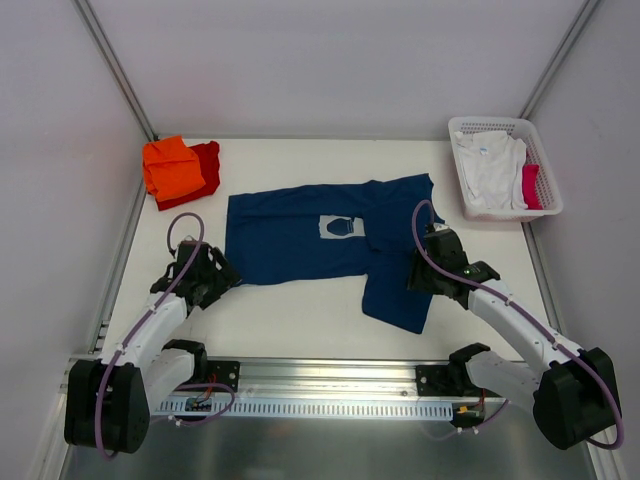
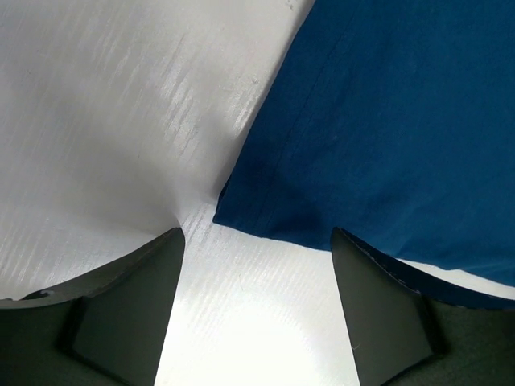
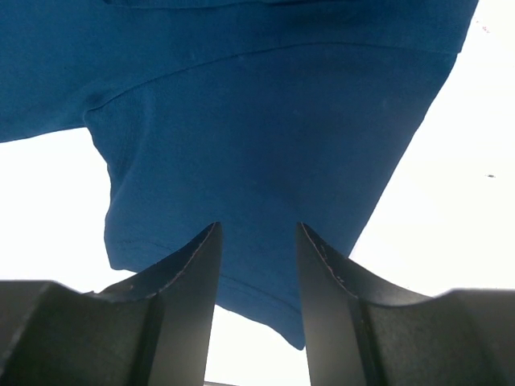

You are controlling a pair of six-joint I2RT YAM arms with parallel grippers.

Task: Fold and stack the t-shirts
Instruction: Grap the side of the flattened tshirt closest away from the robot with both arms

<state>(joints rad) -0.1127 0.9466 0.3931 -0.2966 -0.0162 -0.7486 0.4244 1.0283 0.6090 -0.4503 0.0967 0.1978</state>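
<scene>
Navy t-shirt (image 1: 310,235), likely limp and light, seems best pinched at hem corner (image 2: 237,207) and sleeve (image 3: 265,153); left gripper (image 2: 256,235) gapes wide, right gripper (image 3: 257,228) stands half-open, both empty.

Place: robotics lab cell | Signs: white enclosure walls (image 1: 330,70), slotted aluminium mounting rail (image 1: 330,385)

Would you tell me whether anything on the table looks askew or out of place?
Only the far-left stack: the folded orange tee sits offset on the red tee, which pokes out to its right. Nothing looks spilled or damaged.
</scene>
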